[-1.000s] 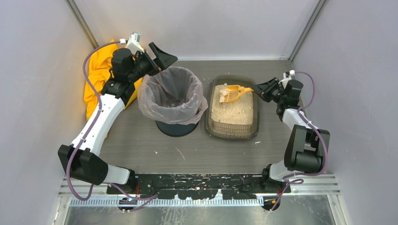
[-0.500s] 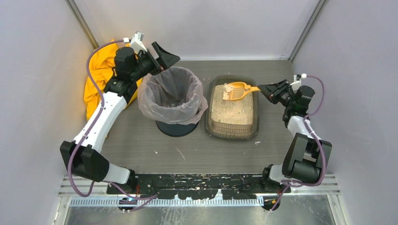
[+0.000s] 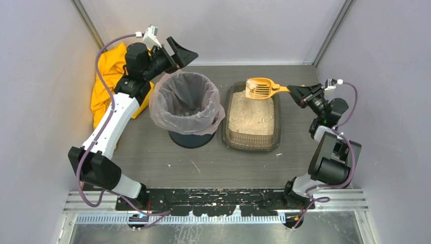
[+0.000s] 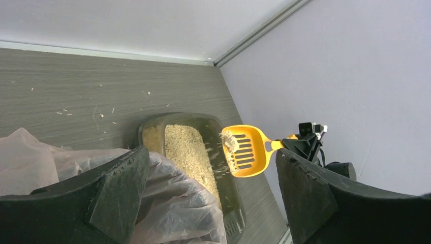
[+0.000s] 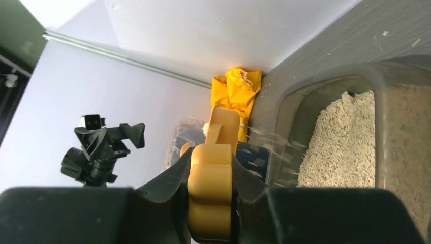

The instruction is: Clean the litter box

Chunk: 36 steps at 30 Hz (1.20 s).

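My right gripper (image 3: pixel 296 91) is clamped on the handle of the orange scoop (image 3: pixel 259 88), holding it up over the far end of the litter box (image 3: pixel 251 144). There looks to be a pale clump on the scoop, though it's hard to tell. The box sits on the table just right of the lined bin (image 3: pixel 213 114). My left gripper (image 3: pixel 179 55) hangs spread wide and empty above the bin's far rim.

orange slotted scoop (image 3: pixel 259 89), beige litter (image 3: pixel 252 118) in dark brown-grey litter box (image 3: pixel 251 146), yellow cloth (image 3: pixel 106 81)
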Each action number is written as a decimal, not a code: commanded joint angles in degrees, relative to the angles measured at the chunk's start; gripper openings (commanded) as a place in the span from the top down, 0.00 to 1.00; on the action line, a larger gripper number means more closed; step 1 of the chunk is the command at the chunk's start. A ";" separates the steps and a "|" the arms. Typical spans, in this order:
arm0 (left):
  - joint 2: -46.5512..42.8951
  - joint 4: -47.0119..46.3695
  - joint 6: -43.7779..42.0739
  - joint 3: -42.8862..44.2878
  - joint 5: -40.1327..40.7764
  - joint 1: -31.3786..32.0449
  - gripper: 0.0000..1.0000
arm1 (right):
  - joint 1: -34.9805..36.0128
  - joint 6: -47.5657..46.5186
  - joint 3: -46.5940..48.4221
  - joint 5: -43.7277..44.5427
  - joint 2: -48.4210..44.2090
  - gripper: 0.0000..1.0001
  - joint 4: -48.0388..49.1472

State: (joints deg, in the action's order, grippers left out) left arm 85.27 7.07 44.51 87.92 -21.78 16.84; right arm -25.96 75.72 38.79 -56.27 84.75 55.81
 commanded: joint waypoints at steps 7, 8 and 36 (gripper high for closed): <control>0.69 -3.20 -0.50 1.81 -1.06 0.21 0.07 | -0.19 18.41 6.28 0.26 9.29 0.99 26.11; 0.95 -3.37 -0.36 1.94 -1.10 0.21 0.07 | 0.41 18.54 6.63 0.21 9.47 0.99 26.12; -0.58 -3.07 -1.28 -0.21 -1.07 0.76 0.02 | 6.43 20.72 13.27 1.65 9.32 0.99 24.26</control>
State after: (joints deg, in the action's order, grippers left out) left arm 88.23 5.82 44.66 88.42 -22.35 17.52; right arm -20.32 96.38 48.75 -54.17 96.16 77.58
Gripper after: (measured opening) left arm 0.982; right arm 0.272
